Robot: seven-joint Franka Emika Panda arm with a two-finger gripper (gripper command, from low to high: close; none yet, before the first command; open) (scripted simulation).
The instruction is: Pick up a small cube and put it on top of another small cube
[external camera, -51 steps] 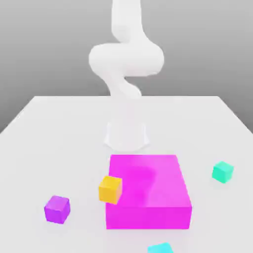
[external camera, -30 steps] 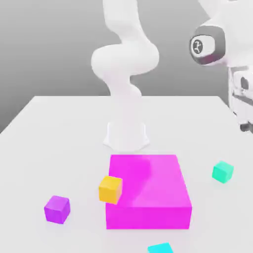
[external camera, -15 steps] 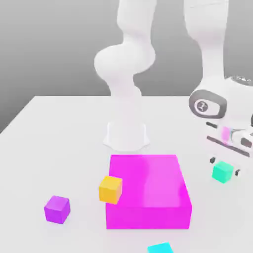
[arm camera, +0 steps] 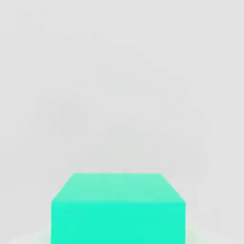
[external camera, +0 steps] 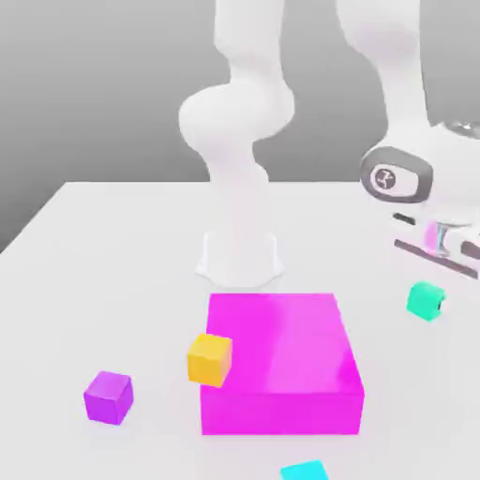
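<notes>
In the exterior view, the claw (external camera: pixel 427 299) is closed on the small green cube (external camera: pixel 425 302), over at the exterior view's right, and I think it is holding it just off the white surface (external camera: pixel 122 272). The cube could slip out if the claw has too little of it, or if the arm (external camera: pixel 401 94) swings too fast. It could also bump the big pink block (external camera: pixel 281 342) if the arm goes across too low, because that block is in between the green cube and the purple cube (external camera: pixel 109 398). I can't tell which cube it should go on. The yellow cube (external camera: pixel 209 360) is by the block's edge, so a push from the side might knock it away. The blue cube (external camera: pixel 305 472) is partly cut off, so it is hard to say how it sits. If the green cube is let go too high or not over the middle, it could tip and fall off. It sits between the tips of the claw, with the hand (external camera: pixel 450 178) up above it. In the hand view, the green cube is close to the camera and looks straight, not twisted, so the hold seems good.
</notes>
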